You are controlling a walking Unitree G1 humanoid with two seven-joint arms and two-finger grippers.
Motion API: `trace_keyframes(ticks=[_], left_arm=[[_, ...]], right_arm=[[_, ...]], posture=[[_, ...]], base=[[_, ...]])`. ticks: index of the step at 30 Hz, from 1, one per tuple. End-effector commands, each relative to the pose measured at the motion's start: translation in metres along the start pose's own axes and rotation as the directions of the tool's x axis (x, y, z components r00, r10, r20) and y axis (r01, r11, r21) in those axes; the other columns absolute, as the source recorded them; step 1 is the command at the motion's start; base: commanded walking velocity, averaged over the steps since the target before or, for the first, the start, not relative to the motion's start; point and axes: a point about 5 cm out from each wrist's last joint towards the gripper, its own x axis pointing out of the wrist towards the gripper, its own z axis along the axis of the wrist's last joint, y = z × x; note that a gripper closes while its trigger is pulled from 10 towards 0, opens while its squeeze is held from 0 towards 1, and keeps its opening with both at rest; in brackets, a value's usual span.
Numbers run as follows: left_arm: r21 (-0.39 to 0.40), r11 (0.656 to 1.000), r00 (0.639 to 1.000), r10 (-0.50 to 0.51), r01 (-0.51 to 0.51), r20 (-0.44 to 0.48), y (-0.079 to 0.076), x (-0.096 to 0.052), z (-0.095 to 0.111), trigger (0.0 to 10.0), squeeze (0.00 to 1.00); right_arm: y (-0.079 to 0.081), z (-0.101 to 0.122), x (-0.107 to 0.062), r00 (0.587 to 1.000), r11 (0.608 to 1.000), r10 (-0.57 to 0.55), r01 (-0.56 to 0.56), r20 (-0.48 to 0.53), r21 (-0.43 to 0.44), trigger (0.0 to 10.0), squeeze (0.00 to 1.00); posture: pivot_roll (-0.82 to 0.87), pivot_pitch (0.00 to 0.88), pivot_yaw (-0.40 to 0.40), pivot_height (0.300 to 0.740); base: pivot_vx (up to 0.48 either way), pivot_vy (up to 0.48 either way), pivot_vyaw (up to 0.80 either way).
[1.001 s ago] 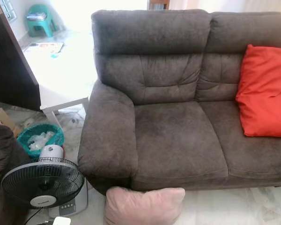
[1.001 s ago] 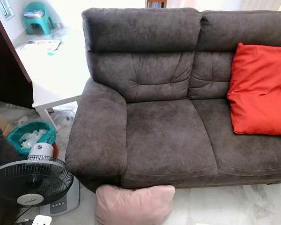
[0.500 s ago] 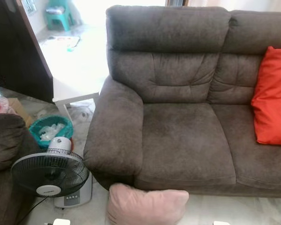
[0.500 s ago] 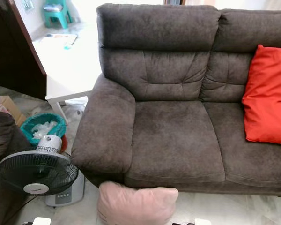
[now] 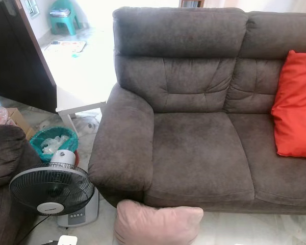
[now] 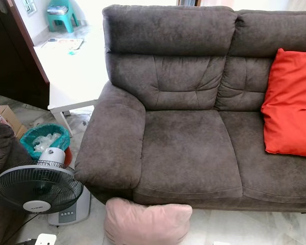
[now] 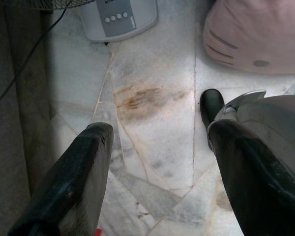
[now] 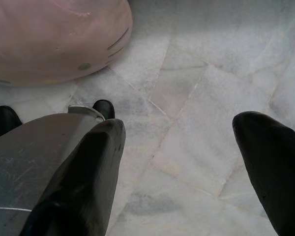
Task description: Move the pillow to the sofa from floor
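Note:
A pale pink pillow [image 5: 158, 224] lies on the marble floor against the front of the dark brown sofa [image 5: 199, 148], below its left armrest [image 5: 123, 145]. The pillow [image 7: 253, 34] also shows in the left wrist view, and again as the pink pillow [image 8: 54, 39] in the right wrist view, beyond the fingers. My left gripper [image 7: 160, 142] hangs open over bare floor, short of the pillow. My right gripper [image 8: 179, 147] is open too, above the floor beside the pillow. Neither touches it.
A red cushion [image 5: 296, 104] leans at the sofa's right end. A black standing fan [image 5: 51, 191] with a white base sits left of the pillow, next to a teal bin [image 5: 52, 143]. A white table [image 5: 79, 76] and another dark armrest [image 5: 5, 153] stand to the left.
The whole picture has shifted slightly between frames, so the camera moved. The pillow, sofa and fan have stayed where they were.

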Motion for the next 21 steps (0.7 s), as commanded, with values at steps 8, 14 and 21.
trace_keyframes(ticks=[8,14,21], left_arm=[[-0.006,1.0,1.0,-0.005,0.005,0.0,-0.0011,-0.0006,-0.002,10.0,0.0],[-0.003,1.0,1.0,-0.005,0.005,-0.005,-0.0012,-0.0005,-0.0022,10.0,0.0],[-0.001,1.0,1.0,-0.007,0.007,-0.005,-0.0015,-0.0006,-0.0024,10.0,0.0]], right_arm=[[-0.003,-0.0018,-0.0003,1.0,1.0,-0.008,0.008,-0.009,0.009,10.0,0.0],[-0.0032,-0.0016,-0.0002,1.0,1.0,-0.007,0.007,-0.009,0.009,10.0,0.0],[-0.0037,-0.0018,-0.0003,1.0,1.0,-0.009,0.009,-0.008,0.008,10.0,0.0]], posture=[[0.08,0.042,-0.041,0.74],[0.07,0.043,-0.041,0.74],[0.08,0.044,-0.043,0.74]], base=[[0.187,0.0,0.0],[0.293,0.0,0.0],[0.302,0.0,0.0]])
